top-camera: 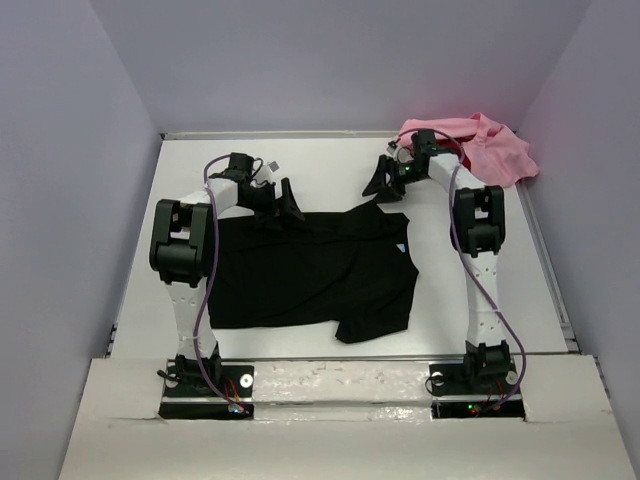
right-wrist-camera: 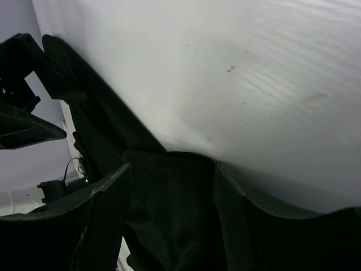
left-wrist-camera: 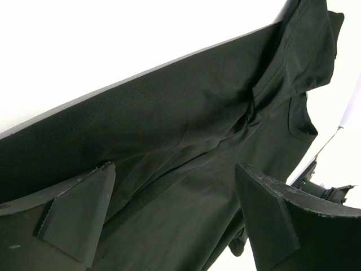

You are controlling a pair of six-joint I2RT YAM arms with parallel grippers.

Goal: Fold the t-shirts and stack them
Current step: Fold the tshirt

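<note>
Logged black t-shirt (top-camera: 310, 270) spread flat on tabletop (top-camera: 330, 165); found left claw (top-camera: 285, 205) wide at its far edge, right claw (top-camera: 383, 188) wide at far-right corner; noted pink t-shirt (top-camera: 490, 150) heaped beyond.

Table (top-camera: 320, 170): white, flat surface.
Black t-shirt (top-camera: 310, 272): spread out mid-table, reaching close to the near edge.
Pink t-shirt (top-camera: 497, 152): bunched in the far right corner.

Counting three t-shirts lying on one table (top-camera: 330, 175): one black t-shirt (top-camera: 310, 270), one pink t-shirt (top-camera: 495, 150), one red t-shirt. Also counting two arms, left arm (top-camera: 185, 245) and right arm (top-camera: 480, 225), each carrying one claw: left claw (top-camera: 284, 200), right claw (top-camera: 386, 184).
</note>
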